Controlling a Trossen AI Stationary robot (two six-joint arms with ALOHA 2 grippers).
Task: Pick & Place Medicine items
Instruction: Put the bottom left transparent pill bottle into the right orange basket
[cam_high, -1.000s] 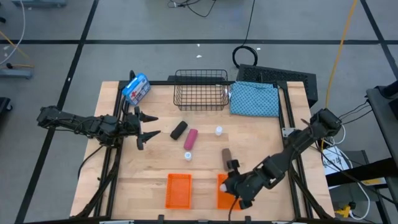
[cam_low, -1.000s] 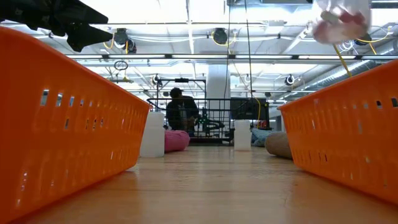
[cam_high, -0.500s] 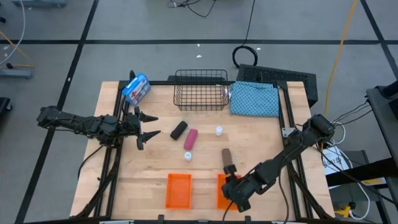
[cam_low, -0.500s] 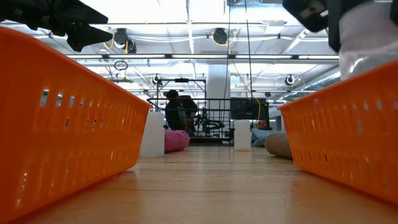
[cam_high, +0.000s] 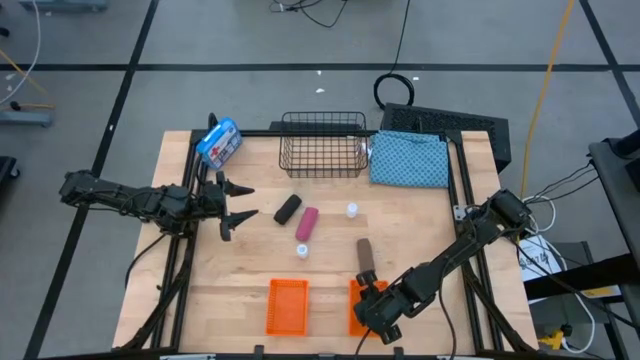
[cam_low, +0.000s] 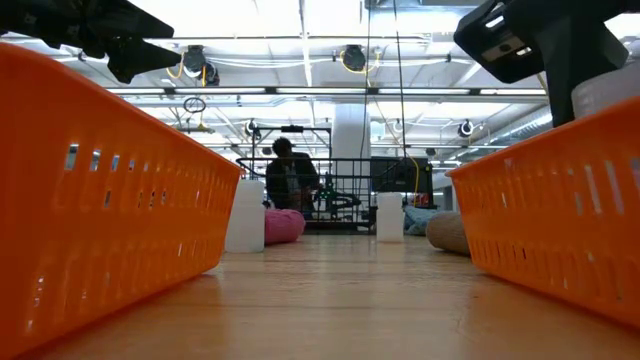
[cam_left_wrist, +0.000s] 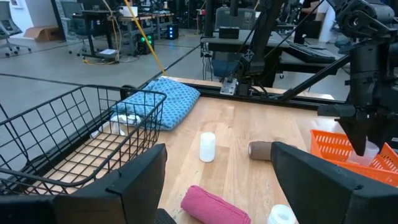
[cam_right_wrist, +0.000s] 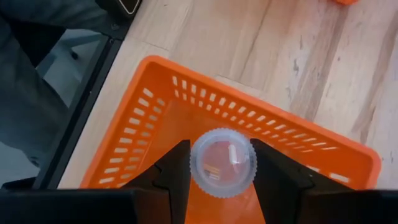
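Lowered since a second ago into the right-hand orange slotted plastic bin (cam_right_wrist: 186, 130) at the table's near edge: right gripper (cam_right_wrist: 222, 167), jaws clenched on a small round white plastic bottle (cam_right_wrist: 222, 163) with a ribbed rim, now about level with the bin's rim, so probably near release. Farther back on smooth pale wood: brown oblong piece (cam_high: 365, 254), two more white bottles (cam_high: 302, 250) (cam_high: 352, 210), pink oblong piece (cam_high: 307, 223), black one (cam_high: 287, 209). Parked unmoved at the left edge, left gripper (cam_high: 236, 201), fingers spread, empty. Beyond, black wire basket (cam_high: 322, 144).
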